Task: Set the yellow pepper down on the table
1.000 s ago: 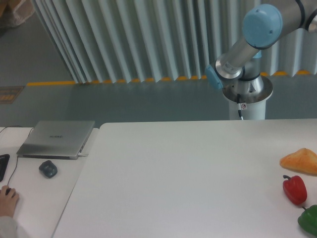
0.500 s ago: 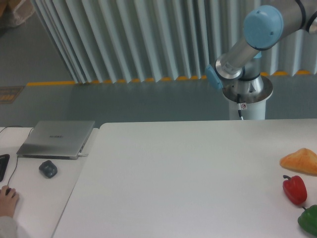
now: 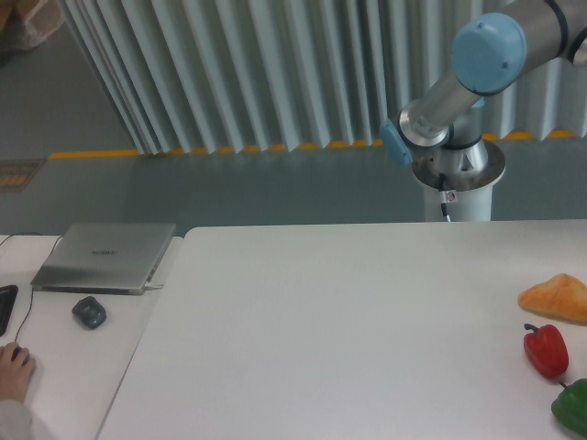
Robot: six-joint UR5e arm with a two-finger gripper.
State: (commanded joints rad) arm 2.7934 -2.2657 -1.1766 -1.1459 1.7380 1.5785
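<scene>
The large white table [image 3: 348, 321] fills the lower middle and right of the view. The yellow pepper is out of view. The gripper is out of view too; only the arm's grey links and blue joint caps [image 3: 488, 43] show at the upper right, above the white base pedestal [image 3: 457, 179] behind the table.
A pale orange-yellow wedge-shaped lump [image 3: 556, 298], a red pepper [image 3: 547, 350] and a green pepper [image 3: 573, 406] lie at the table's right edge. On the separate desk at left are a closed laptop [image 3: 105, 257], a mouse [image 3: 89, 313] and a person's hand [image 3: 14, 368].
The arm's blue upper joint has shifted very slightly to the right. Nothing on the table has moved.
</scene>
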